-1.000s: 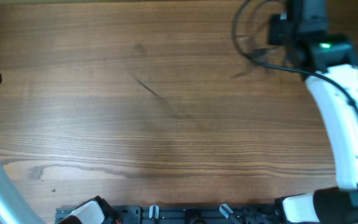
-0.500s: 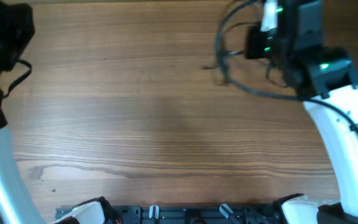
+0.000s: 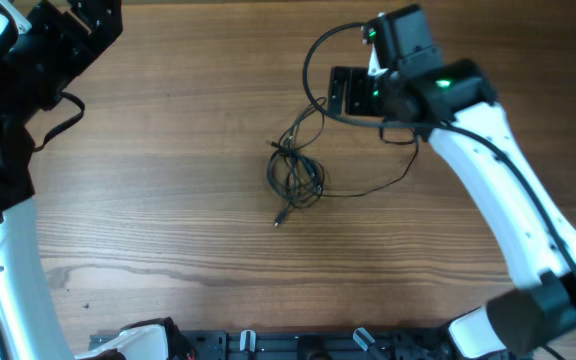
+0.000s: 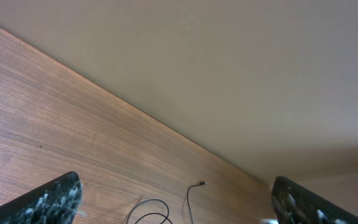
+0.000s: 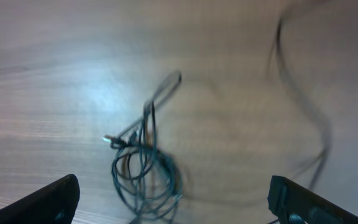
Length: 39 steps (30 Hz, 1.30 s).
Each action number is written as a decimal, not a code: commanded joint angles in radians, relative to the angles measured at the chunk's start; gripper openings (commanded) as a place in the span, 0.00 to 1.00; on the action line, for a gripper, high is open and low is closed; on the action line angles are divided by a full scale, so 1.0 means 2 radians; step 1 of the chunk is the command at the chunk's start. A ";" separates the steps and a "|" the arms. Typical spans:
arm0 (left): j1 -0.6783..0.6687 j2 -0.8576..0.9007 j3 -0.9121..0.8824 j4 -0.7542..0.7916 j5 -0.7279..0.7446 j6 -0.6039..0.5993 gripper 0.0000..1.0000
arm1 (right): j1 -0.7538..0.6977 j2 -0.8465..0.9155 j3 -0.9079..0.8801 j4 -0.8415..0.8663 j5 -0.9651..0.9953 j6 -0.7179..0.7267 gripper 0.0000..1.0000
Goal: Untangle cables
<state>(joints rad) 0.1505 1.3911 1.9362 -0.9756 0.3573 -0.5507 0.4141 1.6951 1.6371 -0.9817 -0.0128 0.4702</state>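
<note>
The cables (image 3: pixel 298 175) lie as a small tangle of thin black loops in the middle of the wooden table, with one strand (image 3: pixel 393 182) trailing off to the right. In the right wrist view the tangle (image 5: pixel 145 171) sits below and between the fingers. My right gripper (image 3: pixel 353 92) (image 5: pixel 174 186) hovers above and right of the tangle, open and holding nothing. My left gripper (image 3: pixel 73 30) (image 4: pixel 176 186) is at the far left corner, open and empty. The left wrist view catches a cable loop (image 4: pixel 151 208) and a plug tip (image 4: pixel 201 183).
A thicker black arm cable (image 3: pixel 313 65) arcs from the right wrist over the table's far side. The table's far edge (image 4: pixel 166 124) runs across the left wrist view. A black rail (image 3: pixel 298 345) lines the near edge.
Both arms swung inward from the far corners. The tangle, earlier up by the right gripper at the far right, now lies loose mid-table. Both grippers have opened.
</note>
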 commanded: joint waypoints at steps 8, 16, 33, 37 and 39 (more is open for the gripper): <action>-0.002 0.003 0.004 -0.017 0.002 0.038 1.00 | 0.122 0.055 -0.150 0.112 -0.097 0.235 1.00; -0.002 0.003 0.004 -0.033 0.002 0.039 1.00 | 0.196 0.061 -0.162 0.140 0.112 0.041 0.98; -0.002 0.003 0.004 -0.046 0.002 0.051 1.00 | 0.180 0.151 -0.137 0.213 0.098 -0.124 0.04; -0.002 0.005 0.004 -0.051 0.003 0.051 1.00 | 0.178 0.064 -0.056 0.138 0.108 -0.123 0.04; -0.004 0.013 0.004 -0.064 0.007 0.051 1.00 | 0.178 0.020 -0.019 0.103 0.113 -0.123 0.04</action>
<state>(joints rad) 0.1505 1.3914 1.9362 -1.0821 0.3573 -0.4713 0.7753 1.8973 1.4769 -0.7341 0.1852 0.2356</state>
